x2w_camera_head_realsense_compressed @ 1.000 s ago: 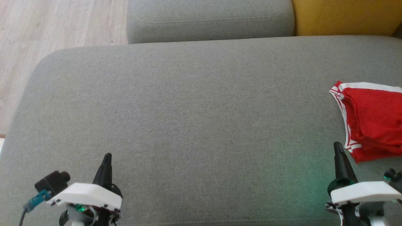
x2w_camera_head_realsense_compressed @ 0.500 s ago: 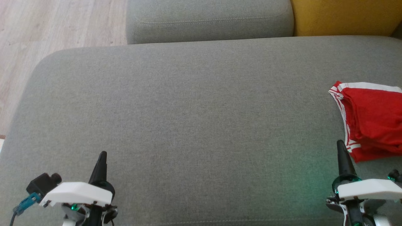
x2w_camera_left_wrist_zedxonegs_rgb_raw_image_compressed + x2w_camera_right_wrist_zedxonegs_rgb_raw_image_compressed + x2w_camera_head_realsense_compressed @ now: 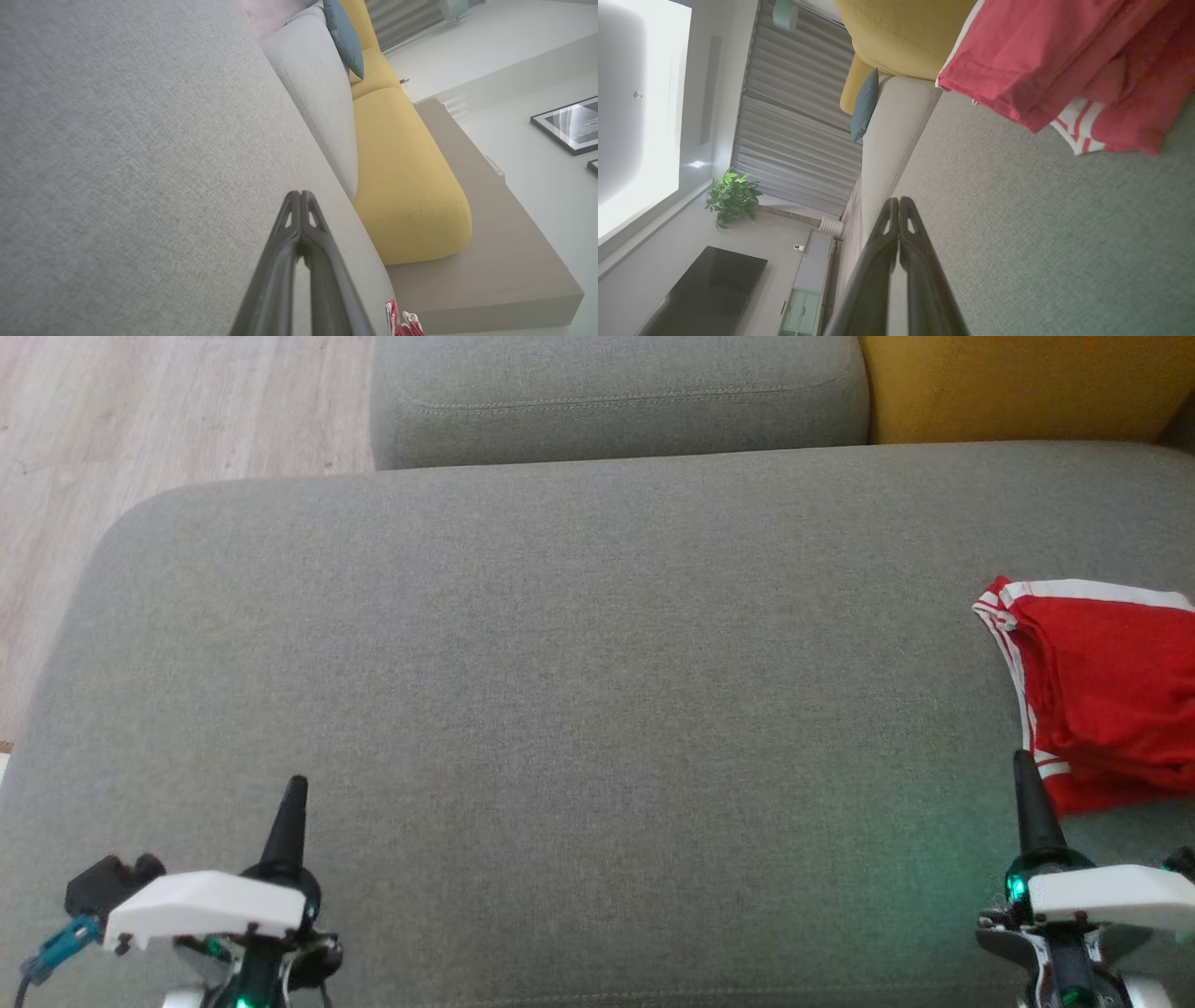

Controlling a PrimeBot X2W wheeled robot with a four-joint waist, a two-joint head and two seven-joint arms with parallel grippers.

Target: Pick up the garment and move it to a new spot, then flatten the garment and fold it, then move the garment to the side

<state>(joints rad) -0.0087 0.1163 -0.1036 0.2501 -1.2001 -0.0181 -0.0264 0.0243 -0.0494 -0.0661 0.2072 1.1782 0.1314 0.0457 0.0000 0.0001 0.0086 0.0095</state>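
Far left there's a strip of wood floor (image 3: pixel 140 411), then the big grey sofa seat (image 3: pixel 560 663) takes up most of what's in front of the robot. The left gripper (image 3: pixel 295 789) sits low over the seat's near edge. In the left wrist view (image 3: pixel 301 193) its two fingers are pressed tip to tip with nothing between them. Its lower part runs off the bottom of the head view, so can't make out much there.

Behind the seat there's a grey cushion (image 3: pixel 616 392), and a yellow cushion (image 3: pixel 1008 383) to its right.

The right gripper (image 3: pixel 1023 763) is also pinched together and empty, clearest from its own wrist cam (image 3: pixel 899 201). Its tip is just beside the lower left corner of the garment (image 3: pixel 1102 691), and I can't tell if it's touching.

The garment is red with white stripes, lying folded on the seat's right end. The head view's right edge cuts it off, so its full shape is anyone's guess.

Compared with a second ago, both grippers have drifted outward, left one further left, right one further right. The garment hasn't budged on the seat.
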